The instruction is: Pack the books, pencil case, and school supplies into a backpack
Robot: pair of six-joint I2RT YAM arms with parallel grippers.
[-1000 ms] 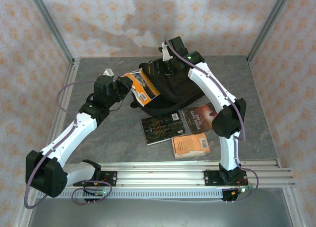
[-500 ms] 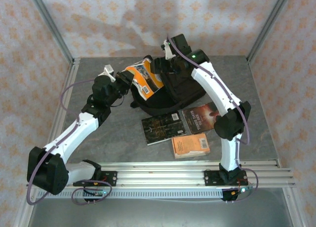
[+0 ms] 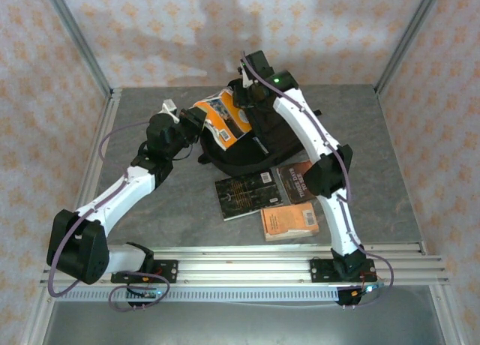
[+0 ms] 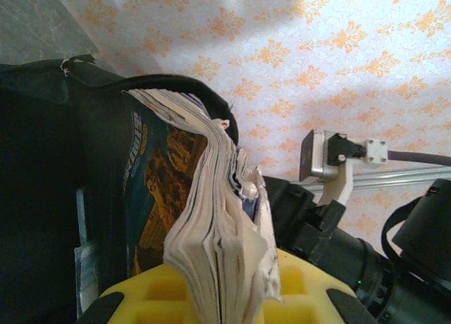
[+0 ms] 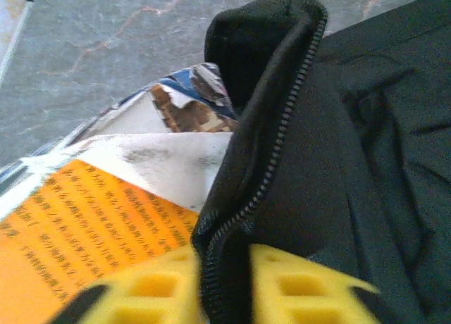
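The left wrist view shows the left jaws clamped on the orange-and-white picture-cover paperback [image 4: 211, 232] at the large black fabric backpack's [image 3: 240, 156] mouth near the grey desk's [image 3: 375, 135] far edge, the right wrist view shows the right jaws pinching its zip rim [image 5: 271, 155], and overhead the right arm [image 3: 307, 127] overlaps a dark brown paperback [image 3: 294, 184].

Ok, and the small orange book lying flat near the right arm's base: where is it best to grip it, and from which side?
Probably its near long edge, coming from the arms' side. The small orange book lies flat. Its far edge sits close against the black book and the dark brown book, while the near edge has bare table beside it for a finger.
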